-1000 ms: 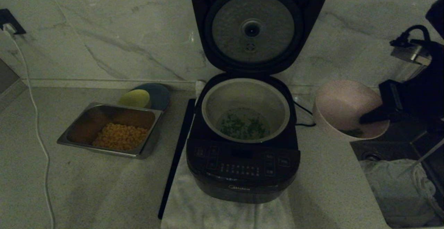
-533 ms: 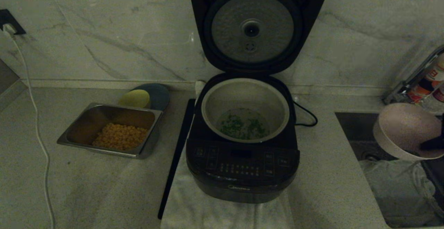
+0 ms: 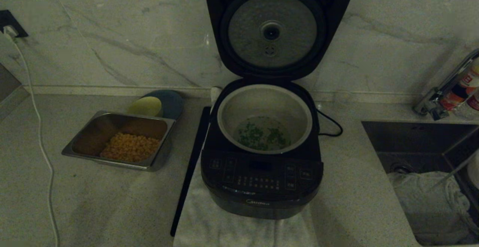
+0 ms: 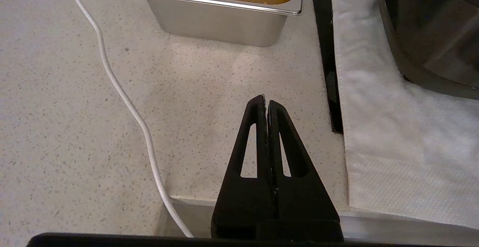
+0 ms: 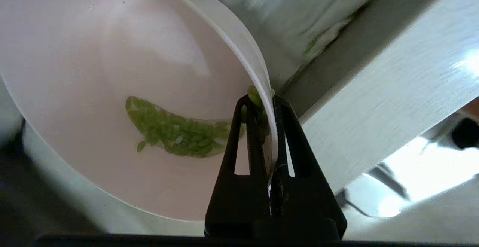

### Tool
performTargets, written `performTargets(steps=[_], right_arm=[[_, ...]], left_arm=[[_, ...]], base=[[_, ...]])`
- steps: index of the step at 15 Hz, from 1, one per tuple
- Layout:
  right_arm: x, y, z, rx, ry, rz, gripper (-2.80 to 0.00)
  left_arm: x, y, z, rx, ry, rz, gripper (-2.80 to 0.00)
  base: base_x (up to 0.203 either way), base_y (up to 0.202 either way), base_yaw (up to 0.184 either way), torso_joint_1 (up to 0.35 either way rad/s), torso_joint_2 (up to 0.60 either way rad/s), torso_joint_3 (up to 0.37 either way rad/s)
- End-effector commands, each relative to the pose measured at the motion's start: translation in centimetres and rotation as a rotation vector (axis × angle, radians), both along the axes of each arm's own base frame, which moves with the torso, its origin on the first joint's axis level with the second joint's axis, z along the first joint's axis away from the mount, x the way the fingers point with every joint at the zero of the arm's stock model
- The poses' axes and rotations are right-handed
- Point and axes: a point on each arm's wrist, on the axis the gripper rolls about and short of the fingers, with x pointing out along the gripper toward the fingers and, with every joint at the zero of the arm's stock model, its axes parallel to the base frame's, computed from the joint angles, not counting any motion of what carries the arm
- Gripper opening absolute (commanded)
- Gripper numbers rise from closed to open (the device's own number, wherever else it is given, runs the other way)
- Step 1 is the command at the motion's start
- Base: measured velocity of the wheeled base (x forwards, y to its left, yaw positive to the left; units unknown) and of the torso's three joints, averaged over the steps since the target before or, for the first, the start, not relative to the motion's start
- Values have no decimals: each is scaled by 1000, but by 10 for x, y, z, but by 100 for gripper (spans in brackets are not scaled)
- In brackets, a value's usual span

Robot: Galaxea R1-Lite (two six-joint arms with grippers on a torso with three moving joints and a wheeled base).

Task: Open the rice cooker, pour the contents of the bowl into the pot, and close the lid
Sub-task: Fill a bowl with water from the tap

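Your right gripper (image 5: 268, 103) is pinching the bowl (image 5: 112, 71) rim; greens (image 5: 176, 134) probably remain, so keep it level. Left gripper (image 4: 266, 101), jaws together, is idling.

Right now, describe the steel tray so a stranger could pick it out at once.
Start at the black rice cooker standing open mid-counter. On its left, past a black strip, sits the steel tray, rectangular and holding yellow kernels. The round yellow-green bowl behind it is not metal.

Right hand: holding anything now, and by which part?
Yes: the right hand pinches the bowl by its rim, one finger inside, one outside.
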Motion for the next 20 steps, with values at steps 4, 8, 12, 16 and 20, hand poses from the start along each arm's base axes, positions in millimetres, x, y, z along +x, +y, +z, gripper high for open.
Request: performTargets(steps=[4, 8, 12, 16, 20], right_arm=[[-12, -91, -86, 140, 51, -148, -280], [-11, -141, -111, 139, 0, -189, -280], [-4, -152, -117, 144, -29, -167, -280], [19, -148, -113, 141, -57, -93, -280], [44, -140, -103, 136, -78, -51, -280]], left_arm=[[0, 0, 0, 0, 0, 0, -280], [0, 0, 0, 0, 0, 0, -280], [0, 0, 0, 0, 0, 0, -280], [0, 0, 0, 0, 0, 0, -280], [0, 0, 0, 0, 0, 0, -280]], base=[[0, 0, 0, 0, 0, 0], [0, 0, 0, 0, 0, 0], [0, 0, 0, 0, 0, 0], [0, 0, 0, 0, 0, 0], [0, 0, 0, 0, 0, 0]])
